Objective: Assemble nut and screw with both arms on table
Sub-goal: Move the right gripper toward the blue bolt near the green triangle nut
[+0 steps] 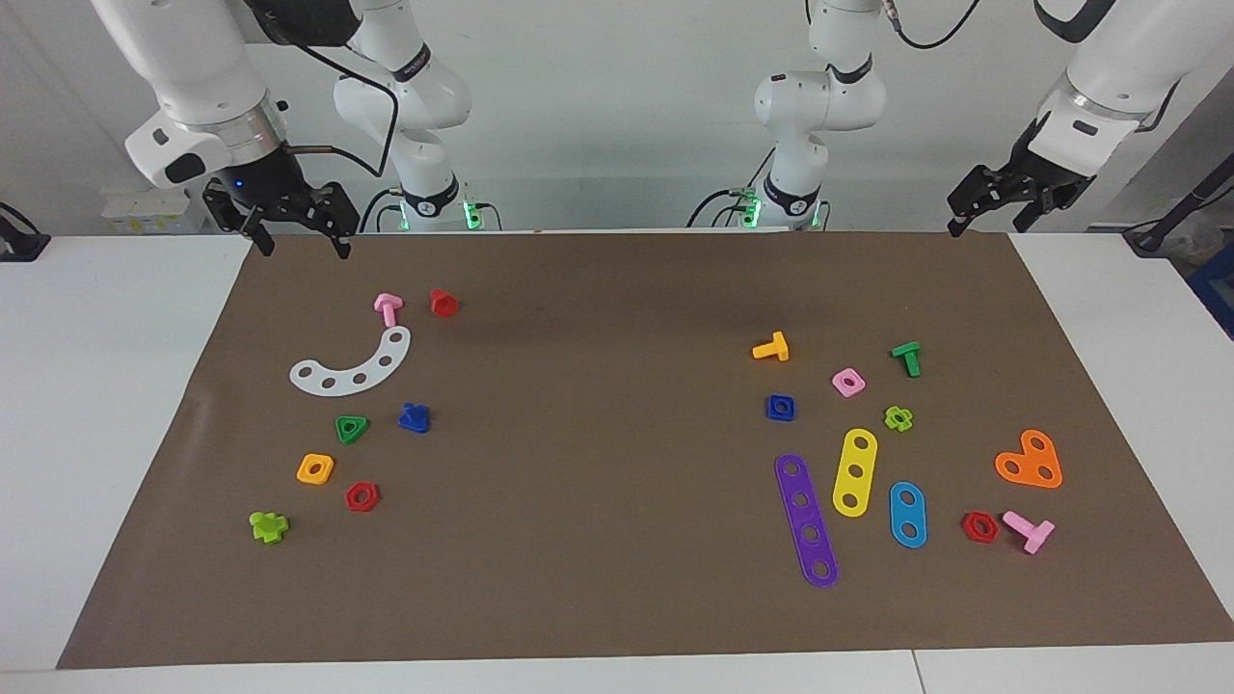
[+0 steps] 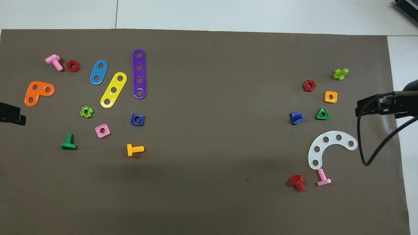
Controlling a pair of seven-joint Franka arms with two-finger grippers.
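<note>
With nothing grasped yet, the right gripper (image 1: 297,234) and left gripper (image 1: 993,212) are held spread and empty above the brown mat (image 1: 598,598), on which the screw (image 1: 415,417) and nut (image 1: 781,407) lie well apart, one per arm's end.

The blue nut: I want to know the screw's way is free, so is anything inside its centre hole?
Nothing shows inside the nut; it lies flat on the brown mat, hole open, screw apart.

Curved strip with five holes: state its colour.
White. The curved strip shows best in the overhead view.
</note>
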